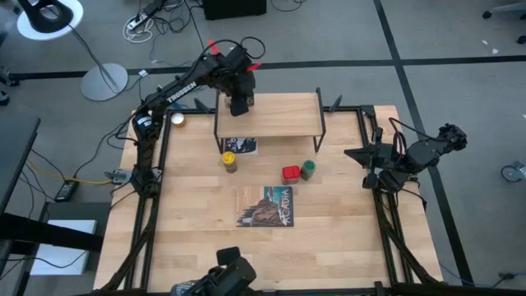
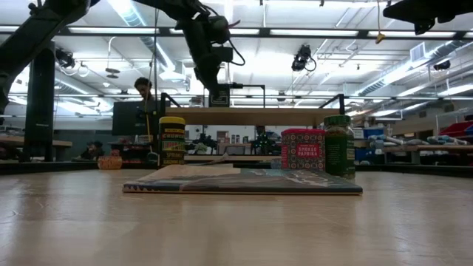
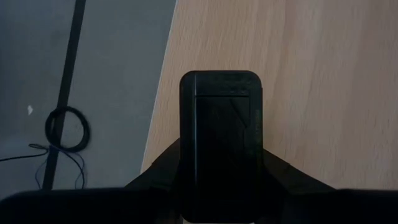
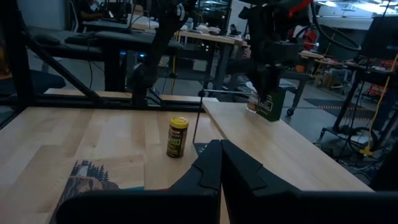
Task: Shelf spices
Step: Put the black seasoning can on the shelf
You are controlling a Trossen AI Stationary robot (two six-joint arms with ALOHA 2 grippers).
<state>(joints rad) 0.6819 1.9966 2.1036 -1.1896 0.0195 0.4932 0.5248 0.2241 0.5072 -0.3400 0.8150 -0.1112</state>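
Observation:
My left gripper [image 1: 239, 103] is over the far left part of the shelf [image 1: 279, 115] and is shut on the dark green tin [image 3: 221, 124]. The right wrist view shows that tin [image 4: 268, 104] upright at the light board [image 4: 273, 149]. The yellow-capped jar [image 1: 229, 160] stands on the table in front of the shelf. The red tin [image 1: 290, 173] and the green-capped jar [image 1: 308, 169] stand side by side to its right. A tiny jar [image 1: 177, 120] sits left of the shelf. My right gripper [image 4: 221, 152] waits shut near the table's right edge. My left gripper pinches the dark green tin between its two fingers [image 3: 155, 171], one on each of its two broad sides [image 3: 186, 155]. It comes from above, pointing down. The tin stands upright, its bottom [image 4: 268, 117] on or just above the shelf board; which, I cannot tell.
A flat picture-covered book [image 1: 267, 205] lies on the table in front of the tins. The shelf's thin black legs [image 1: 320, 136] stand behind the green-capped jar. Most of the shelf board to the right of the tin is bare. A person [image 2: 144, 92] shows far behind the table.

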